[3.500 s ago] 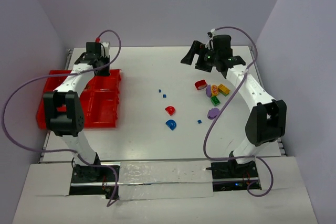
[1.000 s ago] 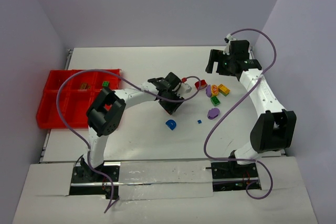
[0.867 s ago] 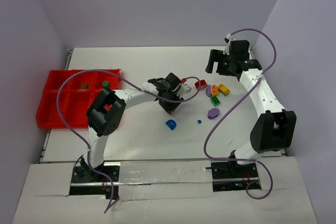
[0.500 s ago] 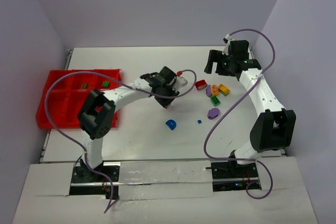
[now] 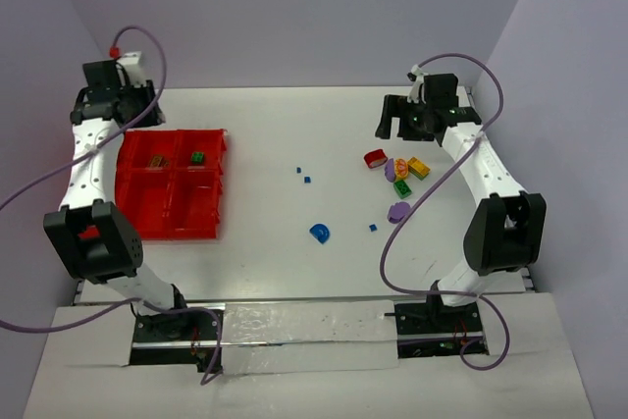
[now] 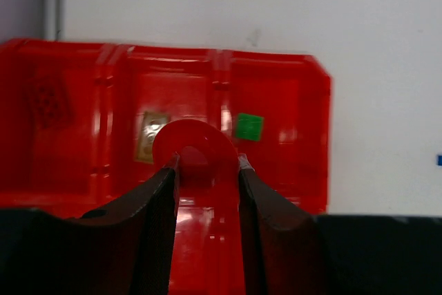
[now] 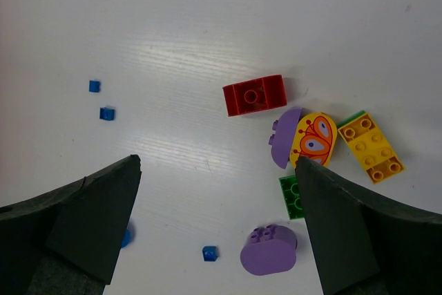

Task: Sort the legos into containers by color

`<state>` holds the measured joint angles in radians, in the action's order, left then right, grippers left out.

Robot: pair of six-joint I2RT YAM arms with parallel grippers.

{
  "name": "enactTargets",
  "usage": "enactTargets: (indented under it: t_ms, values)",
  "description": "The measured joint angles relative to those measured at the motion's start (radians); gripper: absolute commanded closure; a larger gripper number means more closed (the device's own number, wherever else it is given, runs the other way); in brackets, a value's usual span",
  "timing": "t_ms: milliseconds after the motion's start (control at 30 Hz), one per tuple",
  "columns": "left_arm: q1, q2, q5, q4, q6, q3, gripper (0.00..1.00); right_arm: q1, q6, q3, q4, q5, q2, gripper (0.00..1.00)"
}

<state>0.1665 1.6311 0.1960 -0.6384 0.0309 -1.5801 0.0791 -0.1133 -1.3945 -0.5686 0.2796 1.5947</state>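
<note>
Legos [image 5: 401, 170] lie mostly in a cluster on the right of the white table [image 5: 265, 125] in the top view: a red block [image 5: 374, 158], a yellow block [image 5: 419, 168], a green block [image 5: 402, 187] and a purple arch [image 5: 398, 211]. A blue arch [image 5: 319, 233] lies alone nearer the middle, with tiny blue bits [image 5: 307, 180] scattered about. The red containers [image 5: 186, 215] sit at the left. One far compartment holds a green lego [image 5: 197, 157], the one beside it a brownish piece [image 5: 155, 159]. The left hand [image 5: 120, 105] is raised by the containers' far left corner. The right hand [image 5: 392, 123] hangs spread just beyond the cluster.

From the left wrist, the two fingers [image 6: 155, 205] are clenched on a red arch [image 6: 197, 146], one pressing each leg, curve uppermost. It hangs above the containers, in line with the divider between those two far compartments; which one it is over cannot be told.

From the right wrist, the hand is released, its fingers [image 7: 90, 212] wide apart at the lower corners, grasping and touching nothing. The red block and a butterfly-printed piece [image 7: 314, 139] lie on the table beyond them.
</note>
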Motion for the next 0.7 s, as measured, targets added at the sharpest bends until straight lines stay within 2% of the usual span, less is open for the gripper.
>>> enactTargets:
  t_ms: [167,333,567,667,700]
  values:
    - [0.144,0.108,0.019,-0.008,0.02,-0.053,0.81,0.039,0.016,-0.034,-0.008,-0.031,0.06,0.0]
    - [0.228,0.241,0.025,-0.009,0.039,-0.131,0.81,0.091,0.045,-0.058,-0.026,-0.082,0.094,0.0]
    - [0.268,0.331,0.007,-0.007,0.062,-0.173,0.8,0.14,0.072,-0.058,-0.031,-0.139,0.097,0.0]
    - [0.273,0.364,-0.011,-0.005,0.068,-0.191,0.76,0.149,0.082,-0.058,-0.032,-0.157,0.097,0.0]
    - [0.274,0.377,-0.02,-0.005,0.07,-0.197,0.72,0.15,0.088,-0.058,-0.032,-0.162,0.097,0.0]
